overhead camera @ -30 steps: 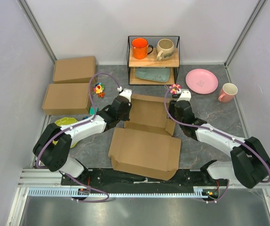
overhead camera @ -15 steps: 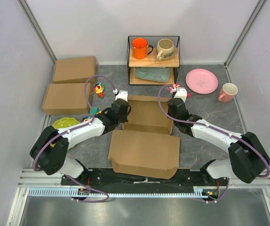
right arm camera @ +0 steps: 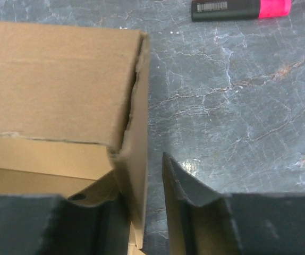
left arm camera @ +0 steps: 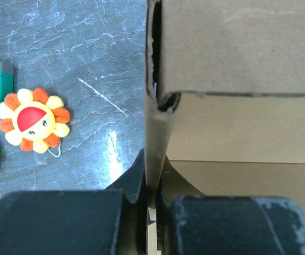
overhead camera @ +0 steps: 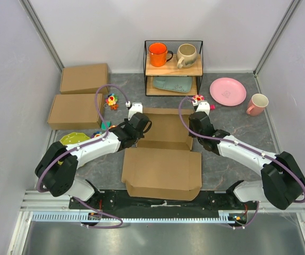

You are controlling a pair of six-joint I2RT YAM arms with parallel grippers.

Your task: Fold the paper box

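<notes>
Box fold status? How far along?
Done: the paper box has both side walls standing, so the tray is formed. In hand: the left gripper is pinched shut on the left wall; the right gripper straddles the right wall, jaws open. Left: the lid panel lies flat toward the arms, not yet folded over or tucked.

No word, brand name or number can be read in any view. One printed item is noted: a barcode label [right arm camera: 212, 6] on the black end of a pink marker [right arm camera: 241, 7], seen at the far right of the right wrist view. The bars are visible, but any digits are too small to make out. The pink plate [overhead camera: 228, 91], far right in the top view, shows a faint central mark, possibly a print, illegible.
</notes>
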